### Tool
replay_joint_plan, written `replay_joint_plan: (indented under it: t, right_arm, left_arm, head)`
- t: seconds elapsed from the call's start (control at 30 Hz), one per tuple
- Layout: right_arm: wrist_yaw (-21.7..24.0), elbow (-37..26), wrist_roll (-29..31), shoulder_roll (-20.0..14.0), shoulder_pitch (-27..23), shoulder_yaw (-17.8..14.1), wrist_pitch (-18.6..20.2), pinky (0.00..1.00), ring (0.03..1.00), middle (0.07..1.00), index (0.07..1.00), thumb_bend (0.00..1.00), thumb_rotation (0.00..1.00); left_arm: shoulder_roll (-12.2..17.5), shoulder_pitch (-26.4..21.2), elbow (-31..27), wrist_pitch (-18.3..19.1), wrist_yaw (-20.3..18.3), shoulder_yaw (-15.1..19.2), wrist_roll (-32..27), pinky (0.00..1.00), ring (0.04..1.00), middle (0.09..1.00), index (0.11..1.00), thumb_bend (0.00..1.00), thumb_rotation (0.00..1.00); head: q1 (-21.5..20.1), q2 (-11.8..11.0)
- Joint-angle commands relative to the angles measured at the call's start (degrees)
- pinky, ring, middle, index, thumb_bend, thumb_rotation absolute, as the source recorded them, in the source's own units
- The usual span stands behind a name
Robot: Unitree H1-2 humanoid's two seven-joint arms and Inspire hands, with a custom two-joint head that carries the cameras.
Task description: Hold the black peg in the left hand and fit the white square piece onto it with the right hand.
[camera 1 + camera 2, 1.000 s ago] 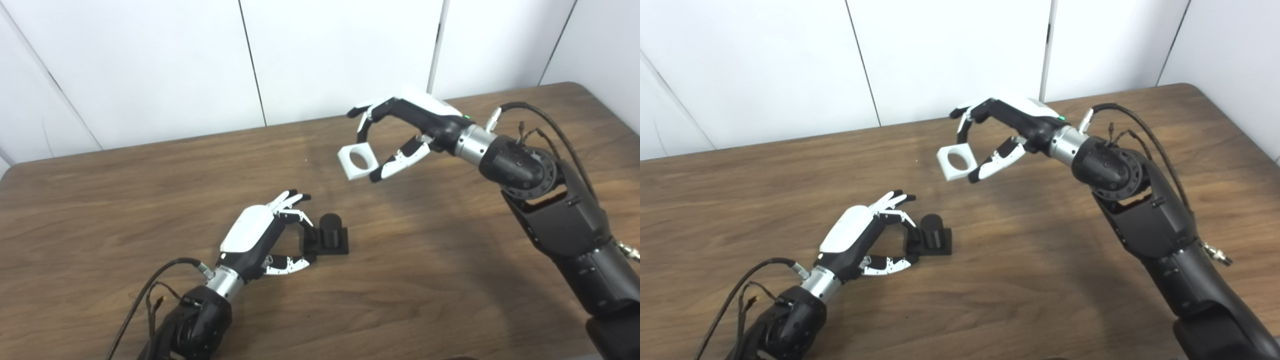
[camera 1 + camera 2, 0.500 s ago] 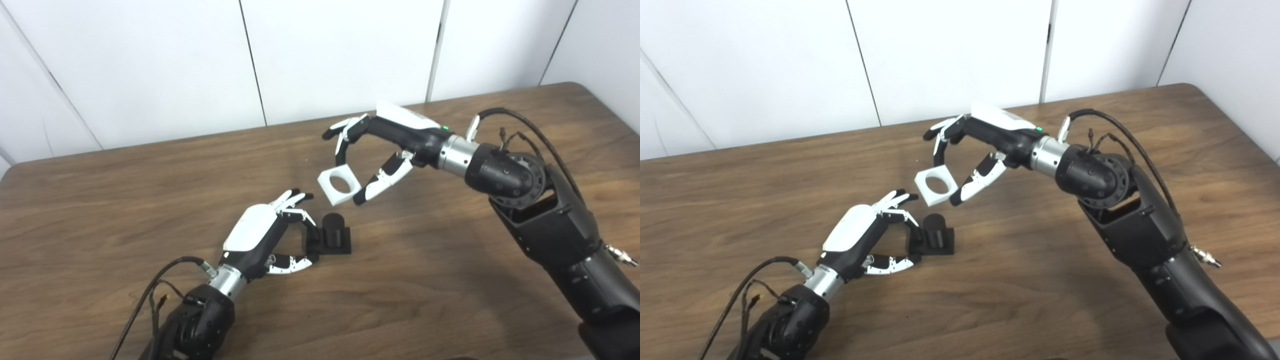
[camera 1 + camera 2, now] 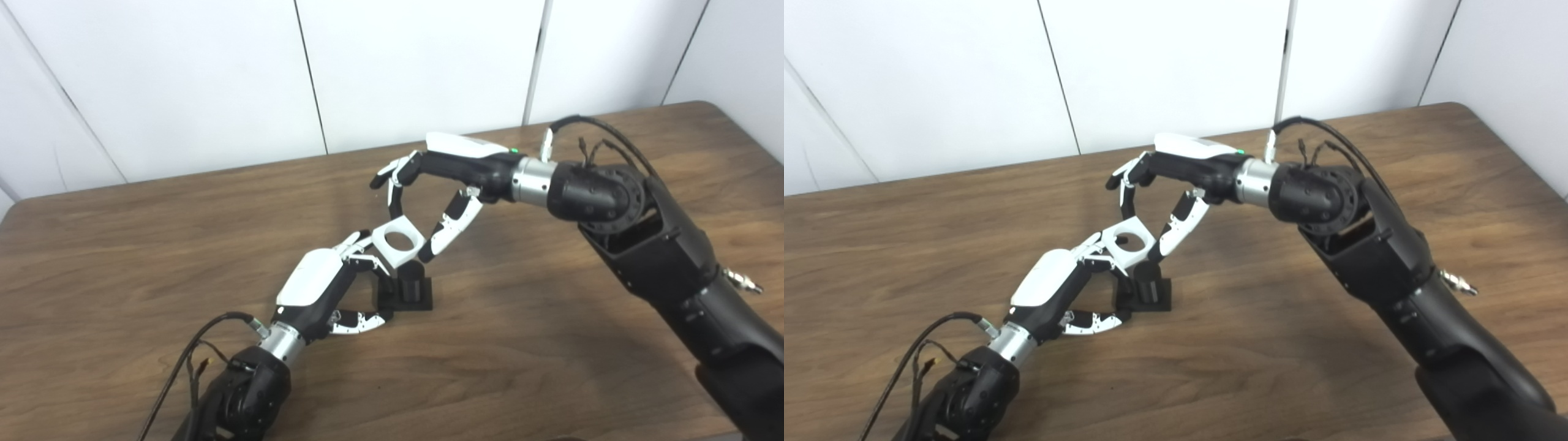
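Observation:
The black peg, a short cylinder on a square base, stands on the wooden table. My left hand pinches the base's left edge between fingers and thumb. My right hand reaches in from the right and is shut on the white square piece, which has a round hole. That piece hangs tilted just above the peg's top, a little to its left, close to the left hand's fingertips. The peg's top is partly hidden behind the piece.
White wall panels run behind the table's far edge. The right forearm crosses the table's right half. Cables trail from the left wrist at the lower left.
My right hand has carried the white square piece down and to the left, from high over the table to just above the peg. The left hand and the peg have stayed put.

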Motion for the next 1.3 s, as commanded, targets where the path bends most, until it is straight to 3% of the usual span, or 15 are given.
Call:
replay_joint_plan:
  t: [0.0,0.6,1.27]
  right_arm:
    - [0.7,-0.5,-0.5,-0.7,-3.9,0.1,-0.1,0.83,0.916,0.846,0.479,0.52,0.14]
    - [4.8,2.2,-2.7,-1.3,-7.2,3.0,-0.4,0.86,0.913,0.844,0.478,0.52,0.14]
    - [5.3,4.9,-4.9,-2.3,-5.4,3.2,-1.6,0.85,0.911,0.842,0.479,0.52,0.14]
  left_arm:
    - [1.2,2.9,3.4,4.4,-6.4,-2.5,3.5,0.92,0.976,0.923,0.496,0.52,0.09]
    - [1.6,3.2,2.8,4.7,-6.5,-2.4,3.3,0.92,0.976,0.922,0.496,0.52,0.09]
    - [1.7,3.2,2.5,4.7,-6.5,-2.4,3.4,0.91,0.974,0.922,0.496,0.52,0.08]
  head:
    - [0.0,0.1]
    - [-0.5,0.5]
    - [-0.8,0.9]
